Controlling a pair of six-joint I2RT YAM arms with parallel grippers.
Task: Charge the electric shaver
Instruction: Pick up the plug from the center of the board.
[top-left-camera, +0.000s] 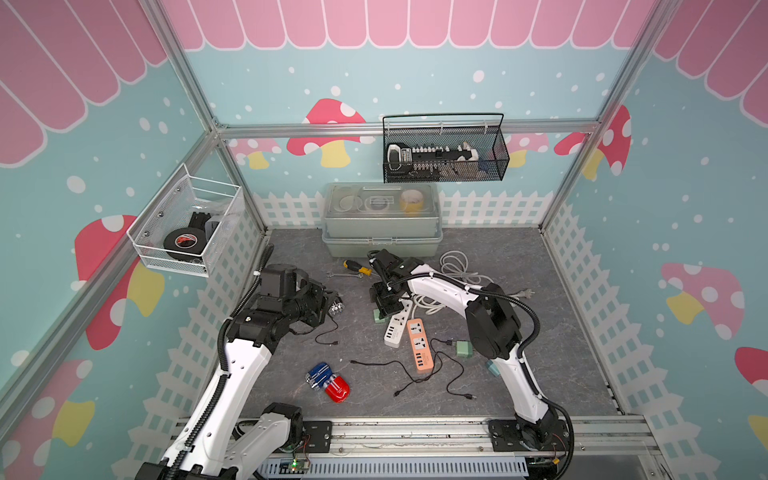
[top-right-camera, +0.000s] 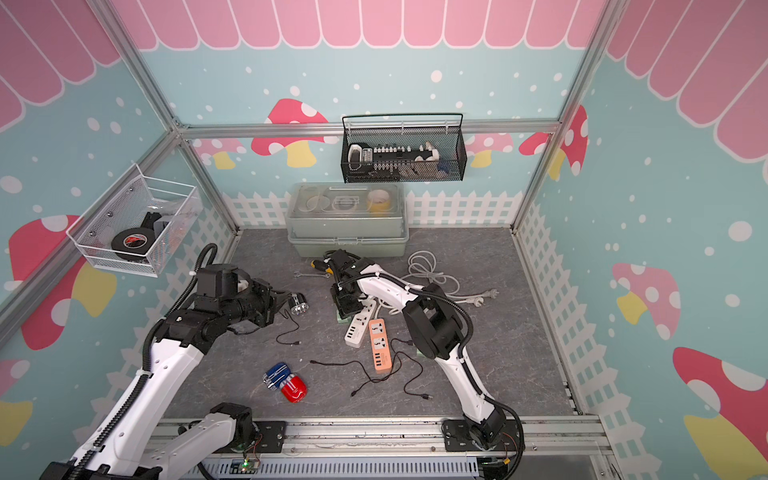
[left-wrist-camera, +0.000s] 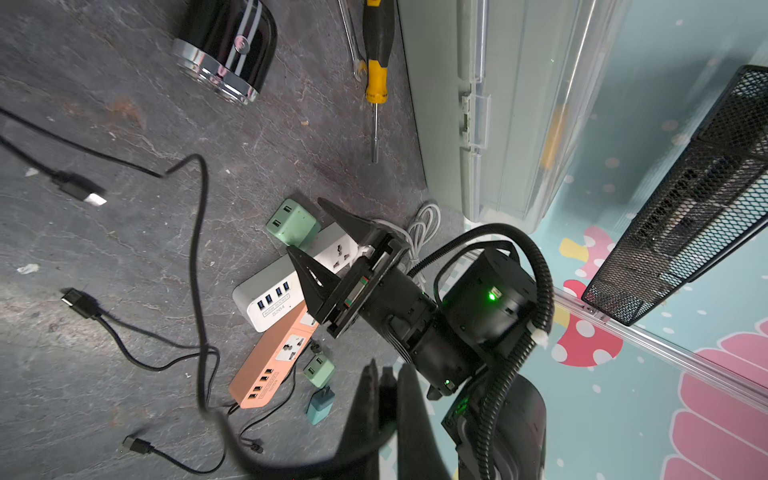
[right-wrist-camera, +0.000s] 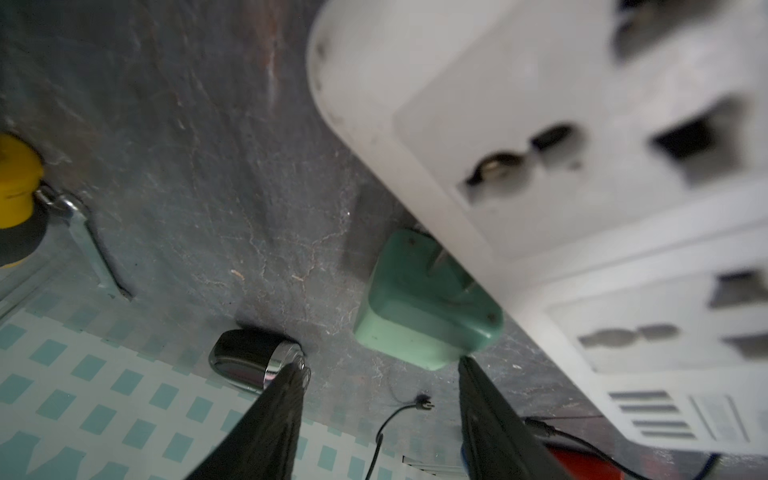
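Note:
The electric shaver is black with a chrome head and lies on the grey floor mat; it also shows in the wrist views. Just left of it is my left gripper, shut on a thin black charging cable that trails over the mat. My right gripper stands open over a green adapter. That adapter lies against the long side of the white power strip, and one fingertip touches its corner.
An orange power strip lies beside the white one. More adapters and loose black cables lie near it. A screwdriver, a wrench and a toolbox are behind. A red and blue item lies in front.

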